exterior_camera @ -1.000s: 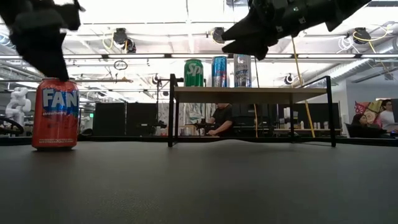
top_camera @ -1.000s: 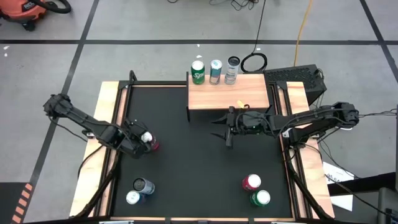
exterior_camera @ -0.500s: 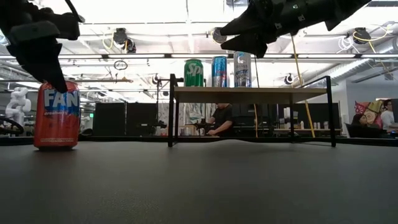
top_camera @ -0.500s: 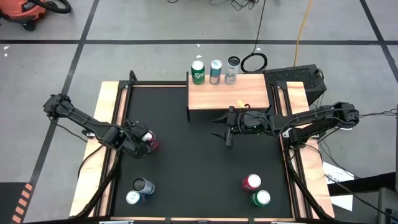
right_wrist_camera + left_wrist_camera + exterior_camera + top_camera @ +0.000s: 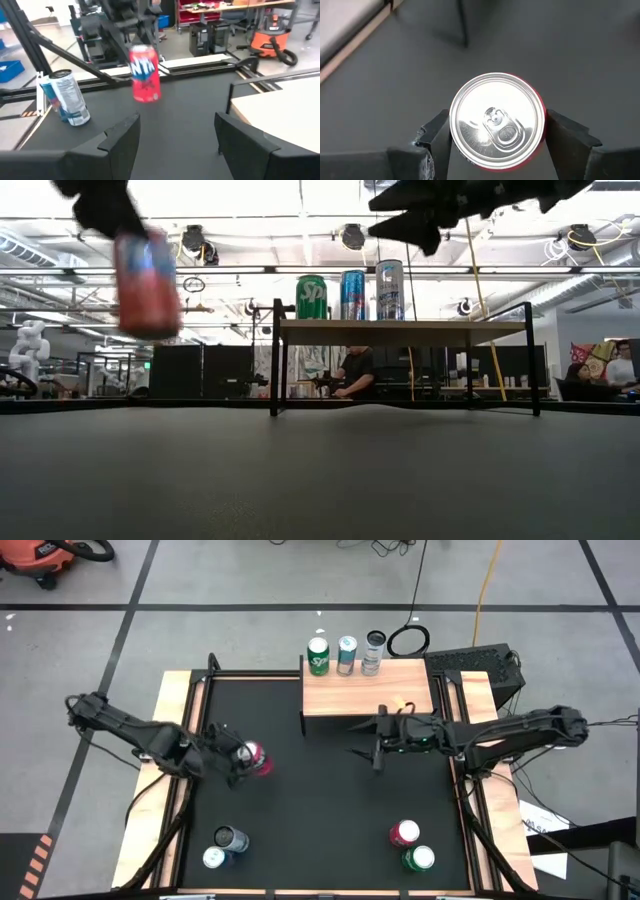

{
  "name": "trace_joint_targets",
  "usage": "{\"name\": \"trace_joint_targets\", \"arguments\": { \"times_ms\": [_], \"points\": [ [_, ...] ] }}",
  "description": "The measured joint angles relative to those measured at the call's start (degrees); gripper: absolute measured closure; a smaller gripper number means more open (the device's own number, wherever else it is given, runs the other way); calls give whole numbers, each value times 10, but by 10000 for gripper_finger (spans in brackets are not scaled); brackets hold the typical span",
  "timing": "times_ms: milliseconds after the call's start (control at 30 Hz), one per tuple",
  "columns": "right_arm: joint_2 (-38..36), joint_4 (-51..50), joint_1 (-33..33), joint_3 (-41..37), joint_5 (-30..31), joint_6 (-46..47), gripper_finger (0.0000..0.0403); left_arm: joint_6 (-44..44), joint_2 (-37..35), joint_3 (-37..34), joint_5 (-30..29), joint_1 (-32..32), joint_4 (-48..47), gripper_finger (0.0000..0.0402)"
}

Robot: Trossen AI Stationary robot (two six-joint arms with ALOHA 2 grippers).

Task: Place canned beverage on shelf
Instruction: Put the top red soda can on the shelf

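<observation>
left gripper (image 5: 243, 756) jaws clamped on red can (image 5: 259, 759), lifted off table, well left of shelf (image 5: 367, 690). three cans already on shelf. carry and set-down remain. right gripper (image 5: 374, 746) jaws spread, beside shelf.

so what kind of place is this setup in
Most likely a robotics lab or workshop. Beyond the black table, the low view shows a person seated at a workbench under open ceiling lights, and the right wrist view shows an orange shop vacuum beside equipment racks.
</observation>
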Motion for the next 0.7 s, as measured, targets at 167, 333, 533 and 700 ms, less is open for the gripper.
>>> {"name": "trace_joint_targets", "arguments": {
  "times_ms": [167, 333, 533, 700],
  "points": [
    [-80, -64, 4, 0, 38, -10, 161, 109, 31, 89, 27, 52, 40, 159],
    [-159, -121, 0, 0, 38, -7, 161, 231, 114, 176, 35, 126, 54, 158],
    [-224, -216, 0, 0, 68, 22, 161, 371, 228, 301, 102, 232, 94, 157],
    [-251, -305, 0, 0, 168, 46, 161, 438, 320, 423, 178, 307, 99, 157]
  ]
}}
